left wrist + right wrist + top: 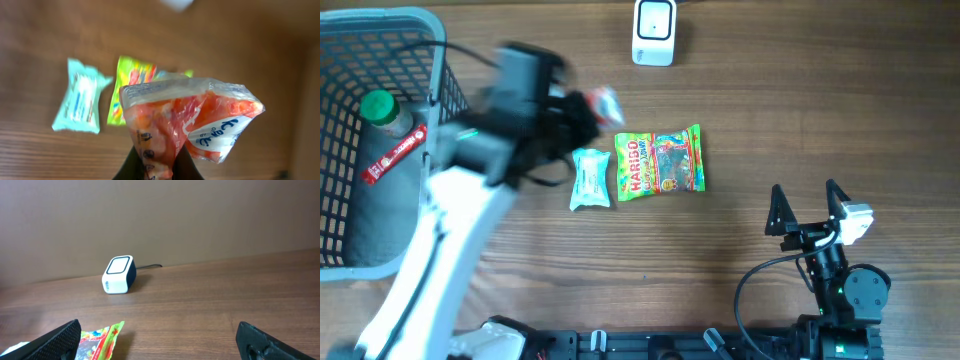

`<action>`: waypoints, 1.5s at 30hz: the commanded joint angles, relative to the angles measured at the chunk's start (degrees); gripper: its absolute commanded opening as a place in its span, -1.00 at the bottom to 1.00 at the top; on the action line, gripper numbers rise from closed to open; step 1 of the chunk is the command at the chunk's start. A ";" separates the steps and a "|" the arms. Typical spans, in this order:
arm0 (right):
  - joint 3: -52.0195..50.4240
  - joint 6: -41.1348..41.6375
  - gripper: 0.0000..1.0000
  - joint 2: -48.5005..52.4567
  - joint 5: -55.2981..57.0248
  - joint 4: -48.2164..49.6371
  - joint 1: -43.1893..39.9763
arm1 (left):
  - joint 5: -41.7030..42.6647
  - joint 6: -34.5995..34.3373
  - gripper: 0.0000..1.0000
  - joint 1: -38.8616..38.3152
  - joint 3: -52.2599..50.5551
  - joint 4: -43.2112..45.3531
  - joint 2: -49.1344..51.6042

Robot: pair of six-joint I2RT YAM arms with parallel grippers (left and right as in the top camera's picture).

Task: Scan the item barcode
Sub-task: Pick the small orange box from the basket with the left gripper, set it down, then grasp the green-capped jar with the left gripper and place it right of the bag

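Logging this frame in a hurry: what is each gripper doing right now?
Left gripper: shut on the orange snack packet.
Right gripper: open, holding nothing.

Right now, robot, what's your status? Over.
Left gripper shut on orange packet. Right gripper open, empty. Nothing between packet and scanner. Over.

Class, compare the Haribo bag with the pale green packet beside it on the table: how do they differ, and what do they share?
Colour: the Haribo bag is brightly printed in green, red and yellow; the pale green packet is mint and white.
Size: the Haribo bag is bigger; the pale green packet is narrower.
Shared: both lie flat on the table, unheld.
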 commanded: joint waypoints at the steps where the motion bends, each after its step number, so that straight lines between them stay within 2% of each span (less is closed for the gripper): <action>1: -0.07 -0.76 0.99 -0.11 0.37 0.15 0.09 | -4.42 -1.33 -0.91 -7.37 -8.04 1.90 7.54; 4: -0.07 -0.74 0.99 -0.11 0.35 0.15 0.09 | -4.79 -1.92 -0.91 -9.18 -16.48 3.78 11.91; 7: -0.07 -0.76 0.99 -0.11 0.37 0.13 0.09 | -2.16 -3.10 -0.92 -8.85 -28.48 16.83 12.37; 8: -0.07 -0.74 0.99 -0.11 0.35 0.15 0.09 | -1.73 -3.10 -0.92 -8.87 -31.12 21.66 12.37; 10: -0.07 -0.76 1.00 -0.11 0.37 0.15 0.09 | -1.84 -3.02 -0.88 -8.92 -32.89 25.92 12.37; 11: -0.07 -0.76 0.99 -0.11 0.37 0.15 0.09 | -3.41 -1.97 -0.71 -8.92 -33.31 28.39 12.37; 12: -0.07 -0.76 0.98 -0.11 0.35 0.15 0.09 | -6.25 0.15 0.14 -8.79 -33.22 30.69 12.33; 13: -0.07 -0.76 0.99 -0.11 0.35 0.15 0.09 | -7.80 0.61 0.75 -8.07 -32.17 31.41 11.91; 15: -0.07 -0.76 0.99 -0.11 0.35 0.15 0.09 | -7.58 0.63 0.99 -6.60 -26.58 26.80 10.05; 18: -0.07 -0.76 0.99 -0.11 0.35 0.15 0.09 | -8.68 7.02 1.00 -5.60 -7.89 13.62 3.45; 20: -0.07 -0.76 0.99 -0.11 0.37 0.15 0.09 | -15.87 9.29 1.00 -4.39 5.88 6.80 0.09; 22: -0.07 -0.79 0.99 -0.11 0.35 0.15 0.09 | -22.60 12.87 1.00 -1.25 15.15 4.83 -2.45; 24: -0.07 -0.76 0.99 -0.11 0.35 0.15 0.09 | -27.32 12.72 1.00 5.73 17.51 4.28 -4.87; 28: -0.07 -0.76 1.00 -0.11 0.35 0.15 0.09 | -26.73 6.16 1.00 26.97 16.70 -1.51 -4.02; 30: -0.07 -0.76 0.99 -0.11 0.37 0.15 0.09 | -22.73 6.14 1.00 38.56 15.04 -1.66 -1.33; 32: -0.07 -0.76 0.99 -0.11 0.37 0.13 0.09 | -21.90 6.56 0.98 45.31 10.69 2.82 1.38; 33: -0.07 -0.76 0.99 -0.11 0.35 0.15 0.09 | -21.86 7.96 0.88 46.95 7.91 6.43 2.12; 35: -0.07 -0.76 0.99 -0.11 0.35 0.13 0.09 | -21.79 14.47 0.99 48.33 -1.49 20.02 2.60; 37: -0.07 -0.76 0.99 -0.11 0.35 0.13 0.09 | -21.53 19.82 1.00 48.39 -9.03 30.86 2.75; 39: -0.07 -0.76 0.99 -0.11 0.35 0.13 0.09 | -15.65 32.74 1.00 48.39 -15.98 46.18 5.77; 40: -0.07 -0.76 0.99 -0.11 0.35 0.15 0.09 | -13.29 37.24 1.00 48.39 -16.87 50.03 8.04; 41: -0.07 -0.79 0.99 -0.11 0.37 0.13 0.09 | -12.74 38.95 1.00 48.39 -17.05 51.84 9.99; 45: -0.07 -0.76 0.99 -0.11 0.35 0.15 0.09 | -12.87 39.65 1.00 48.92 -17.05 59.14 20.09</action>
